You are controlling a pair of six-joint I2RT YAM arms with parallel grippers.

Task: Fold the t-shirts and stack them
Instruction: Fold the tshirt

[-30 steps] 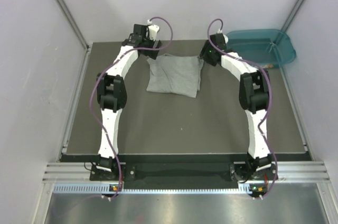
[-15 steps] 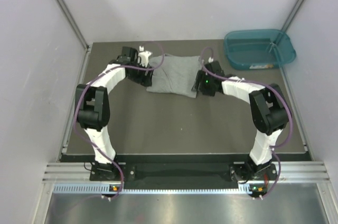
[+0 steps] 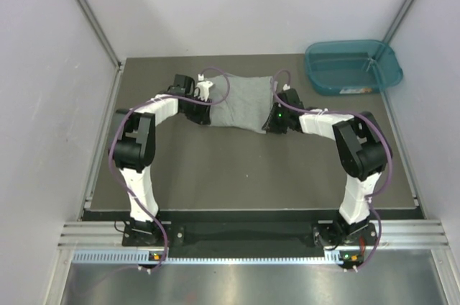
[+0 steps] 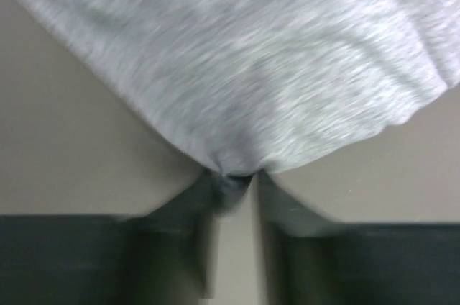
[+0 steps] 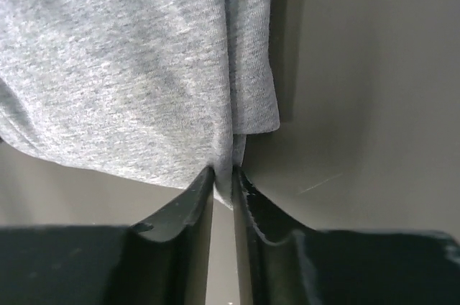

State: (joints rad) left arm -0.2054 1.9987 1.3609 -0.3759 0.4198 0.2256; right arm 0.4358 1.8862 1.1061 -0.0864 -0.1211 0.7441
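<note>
Jaws pinched shut on cloth, both sides: left gripper [image 4: 233, 179] at near-left corner of grey t-shirt [image 3: 241, 102], right gripper [image 5: 223, 175] at near-right edge. Lying folded, far-middle of table [image 3: 251, 168], slightly longer left-to-right.

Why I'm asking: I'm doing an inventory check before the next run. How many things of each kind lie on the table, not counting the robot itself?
grey t-shirt: 1 (one folded bundle; whether more layers lie in it cannot be told)
teal tub: 1
Total: 2
</note>
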